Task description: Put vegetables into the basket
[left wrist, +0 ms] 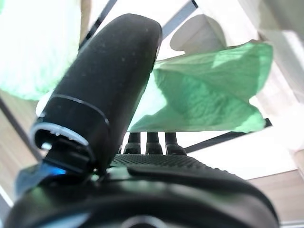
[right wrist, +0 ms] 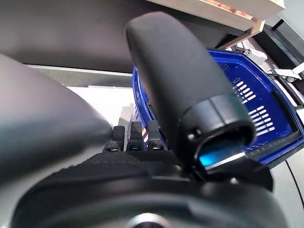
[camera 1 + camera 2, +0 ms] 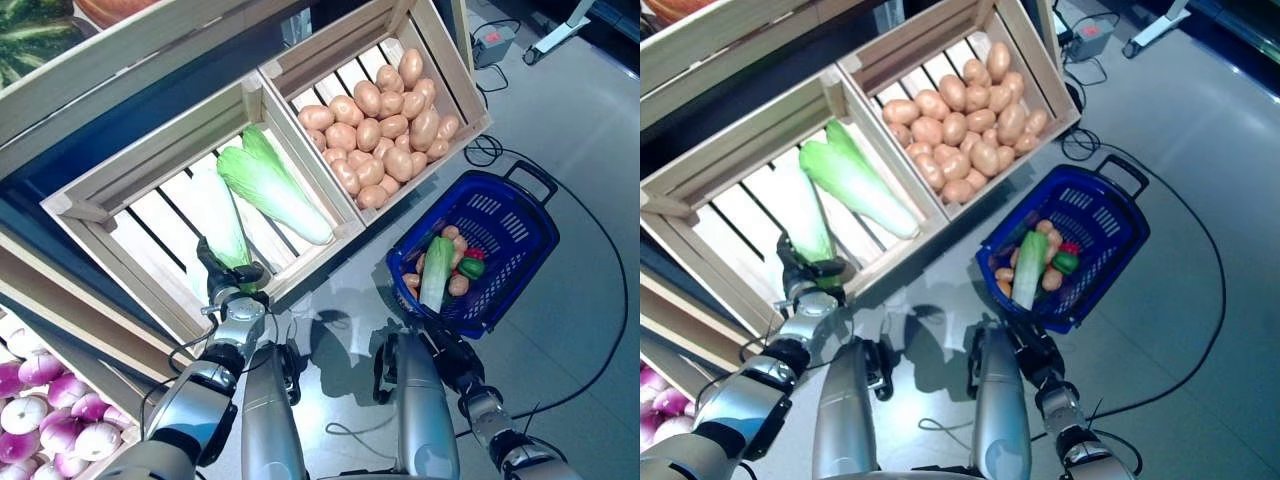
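The left hand (image 3: 232,283) reaches into the slatted wooden crate (image 3: 120,195), fingers straight and holding nothing, at the leafy end of the long pale-green cabbage (image 3: 222,222) — its length running away from the fingers — while the blue plastic basket (image 3: 510,235) sits nearer the relaxed, empty right hand (image 3: 455,362).

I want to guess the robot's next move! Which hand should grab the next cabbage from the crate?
Probably the left hand. It is already at the leafy end of a cabbage in the wooden crate, while the right hand is over by the blue basket.

Head stereo looks down; wrist cams v. close along fingers (image 1: 147,142).
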